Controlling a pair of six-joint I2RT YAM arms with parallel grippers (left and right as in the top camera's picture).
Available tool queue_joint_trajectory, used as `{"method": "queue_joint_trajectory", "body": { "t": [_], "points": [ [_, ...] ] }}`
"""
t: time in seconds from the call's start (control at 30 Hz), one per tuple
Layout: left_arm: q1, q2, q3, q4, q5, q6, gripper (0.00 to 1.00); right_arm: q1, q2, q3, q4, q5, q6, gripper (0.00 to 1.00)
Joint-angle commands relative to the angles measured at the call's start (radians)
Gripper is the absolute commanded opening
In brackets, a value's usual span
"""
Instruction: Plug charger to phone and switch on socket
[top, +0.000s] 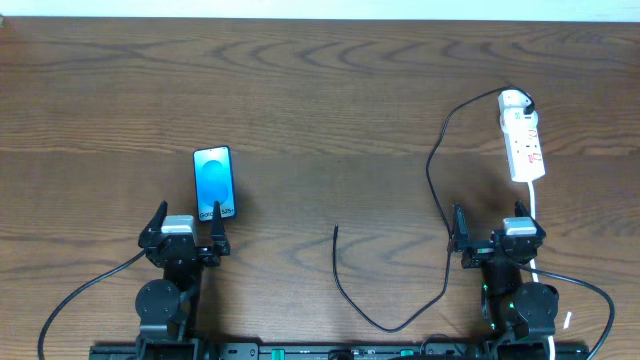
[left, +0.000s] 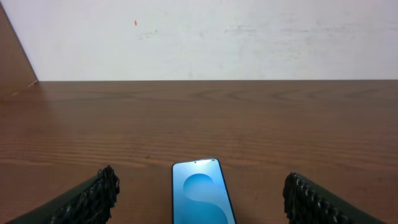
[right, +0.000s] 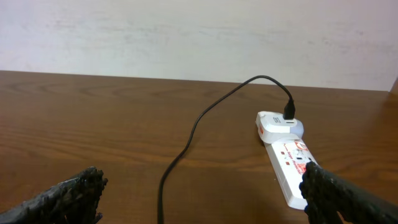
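With both pairs of jaws held apart and empty, nothing is yet begun; the charger, its tip lying right of the phone and the socket farther right, should likely be grasped first.

- The top camera hangs high and looks straight down on the whole table.
- The left wrist camera sits low, close to the phone, and looks across toward the wall.
- The right wrist camera sits low too, close to the power strip, facing the same wall.
- The top view shows the phone and power strip too.
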Motion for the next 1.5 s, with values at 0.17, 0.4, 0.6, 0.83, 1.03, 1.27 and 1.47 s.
{"method": "queue_joint_trajectory", "body": {
  "t": [0.17,0.4,0.6,0.83,1.03,1.27,1.47],
  "points": [
    [0.004,-0.006,-0.014,-0.044,-0.012,0.013,0.86,0.002,-0.006,-0.002,-0.004,-0.006,-0.004,0.99],
    [0.004,-0.006,-0.012,-0.044,-0.012,0.013,0.87,0.002,-0.006,-0.002,-0.004,-0.006,-0.004,0.99],
    [0.004,-0.006,0.006,-0.044,-0.013,0.013,0.86,0.002,-0.006,-0.002,-0.004,-0.006,-0.004,0.99],
    [0.004,-0.006,0.017,-0.043,-0.013,0.013,0.86,0.002,-0.006,-0.002,-0.004,-0.006,-0.004,0.99],
    [0.004,-0.006,0.021,-0.043,-0.013,0.013,0.86,0.002,-0.006,-0.002,-0.004,-0.006,-0.004,0.99],
    [0.004,-0.006,0.040,-0.044,-0.013,0.013,0.86,0.002,-0.006,-0.002,-0.004,-0.006,-0.004,0.99],
    [0.004,-0.005,0.068,-0.045,-0.013,0.013,0.86,0.002,-0.006,-0.002,-0.004,-0.006,-0.004,0.99]
  ]
}}
